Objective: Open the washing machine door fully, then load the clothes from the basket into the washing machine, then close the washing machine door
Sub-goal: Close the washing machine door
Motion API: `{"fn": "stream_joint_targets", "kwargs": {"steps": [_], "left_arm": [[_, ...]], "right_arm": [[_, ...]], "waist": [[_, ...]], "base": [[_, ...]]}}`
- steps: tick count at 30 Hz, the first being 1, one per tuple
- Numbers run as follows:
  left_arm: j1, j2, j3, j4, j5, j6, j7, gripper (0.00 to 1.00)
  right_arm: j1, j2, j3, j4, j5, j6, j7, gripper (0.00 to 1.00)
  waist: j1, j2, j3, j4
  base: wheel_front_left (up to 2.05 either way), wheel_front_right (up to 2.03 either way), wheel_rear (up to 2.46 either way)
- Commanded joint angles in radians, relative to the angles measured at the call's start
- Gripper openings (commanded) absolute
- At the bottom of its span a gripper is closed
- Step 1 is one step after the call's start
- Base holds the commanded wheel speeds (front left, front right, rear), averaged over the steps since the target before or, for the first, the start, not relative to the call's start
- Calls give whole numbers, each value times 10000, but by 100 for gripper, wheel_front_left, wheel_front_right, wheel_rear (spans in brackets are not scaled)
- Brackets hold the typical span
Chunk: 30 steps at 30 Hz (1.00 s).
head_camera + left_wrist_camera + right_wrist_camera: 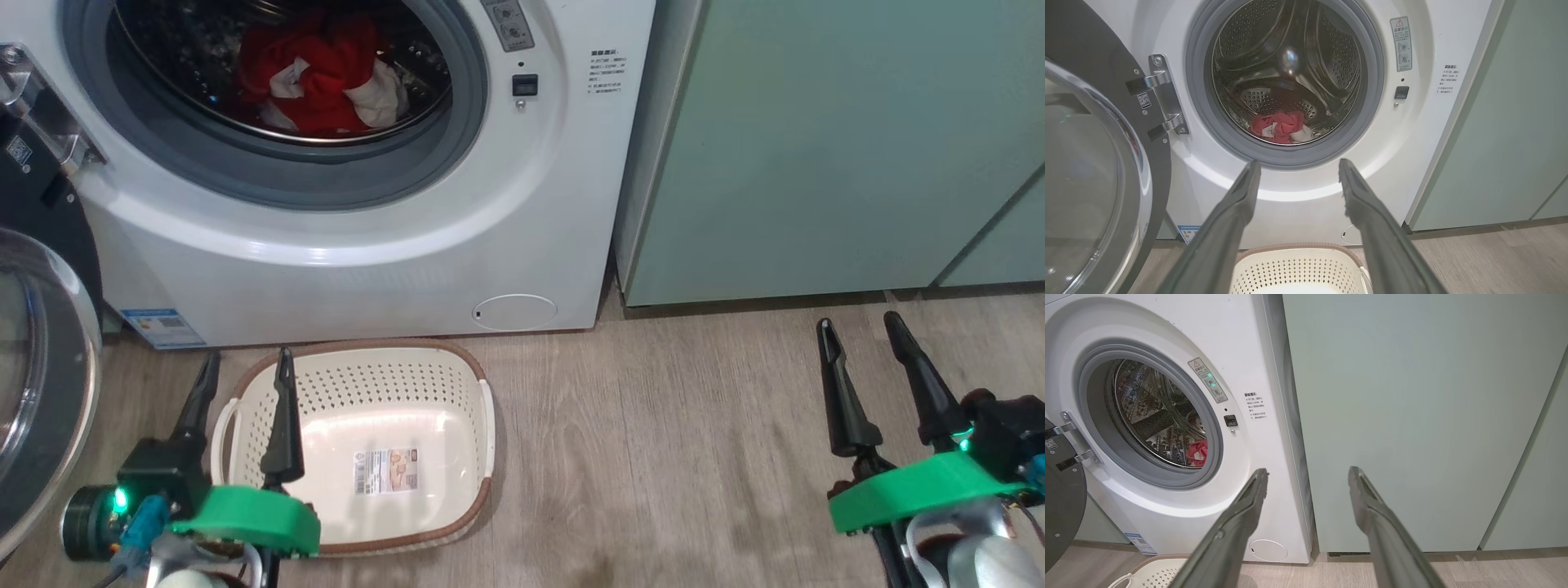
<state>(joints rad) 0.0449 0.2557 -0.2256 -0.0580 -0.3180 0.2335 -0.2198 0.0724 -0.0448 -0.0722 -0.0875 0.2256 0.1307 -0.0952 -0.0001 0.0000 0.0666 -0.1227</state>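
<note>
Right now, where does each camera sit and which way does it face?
Head view: on the head, looking forward and down at the washing machine and empty basket; left gripper and right gripper show low, both open.
Left wrist view: on the left wrist, facing into the drum at the clothes, the washing machine door open at its left; own fingers show.
Right wrist view: on the right wrist, facing the machine's right edge and green cabinet; own fingers show.
Shared: all three show the clothes in the drum.
</note>
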Motion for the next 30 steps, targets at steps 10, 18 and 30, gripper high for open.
{"fn": "stream_joint_targets", "kwargs": {"steps": [10,18,30], "left_arm": [[-252,245,297,-361,-63,114,-1,100],[-238,256,255,-355,-86,148,-2,100],[-264,294,165,-318,-137,138,-11,100]], "right_arm": [[-132,-54,172,-349,74,0,25,100],[-117,-54,165,-369,52,0,54,100],[-94,-54,181,-364,66,0,58,100]], "waist": [[1,0,-31,14],[1,0,-74,12],[1,0,-136,-6]], "base": [[0,0,0],[0,0,0],[-55,55,0]]}}
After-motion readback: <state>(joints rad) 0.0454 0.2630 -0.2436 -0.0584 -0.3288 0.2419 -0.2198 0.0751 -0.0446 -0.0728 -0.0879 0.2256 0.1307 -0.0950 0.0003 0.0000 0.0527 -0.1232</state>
